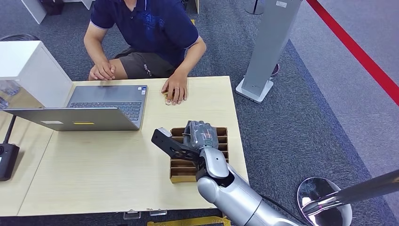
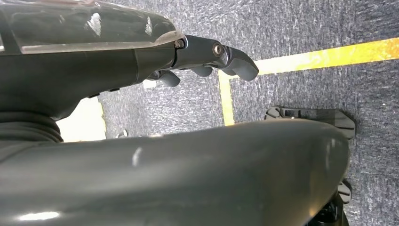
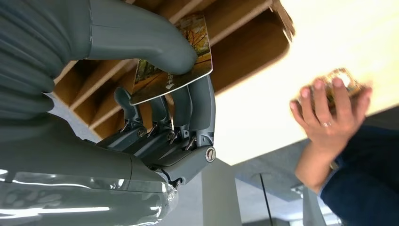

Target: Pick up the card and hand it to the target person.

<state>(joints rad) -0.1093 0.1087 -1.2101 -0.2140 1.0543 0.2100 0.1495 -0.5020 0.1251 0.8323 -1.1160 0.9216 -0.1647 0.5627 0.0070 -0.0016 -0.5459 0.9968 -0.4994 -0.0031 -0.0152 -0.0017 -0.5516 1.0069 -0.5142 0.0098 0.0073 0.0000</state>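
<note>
Nearest to us, the right arm [image 1: 235, 195] rises silver from the bottom edge of the head view and ends in the right hand [image 1: 200, 135], which sits over the slotted cardboard box [image 1: 179, 170] at the near right part of the table [image 1: 94, 165]. In the right wrist view we see that hand [image 3: 155, 94] pinching the card [image 3: 174, 61] between the thick thumb and the dark fingers [image 3: 190, 110]; the card carries an autumn-tree print and is held just over the brown dividers of the box [image 3: 244, 42]. We cannot tell whether its lower edge touches a slot.

The left hand [image 2: 207, 59] hangs beside the robot over grey carpet with yellow lines [image 2: 320, 56]; its fingers are loosely curled with nothing in them, the tips a little apart.

Further across the table an open grey laptop [image 1: 94, 110] stands at the left, and a white box [image 1: 33, 70] sits at the far left corner. On the far edge rests the person's hand [image 1: 175, 90], fingers curled over a small yellowish object; the right wrist view shows that hand [image 3: 329, 113] wearing a ring. Beyond the table sits the person [image 1: 146, 33] in a dark blue shirt, the other hand on a knee. A grey post on a white base [image 1: 263, 61] stands on the carpet to the right, with a red stripe [image 1: 362, 56] beyond it
</note>
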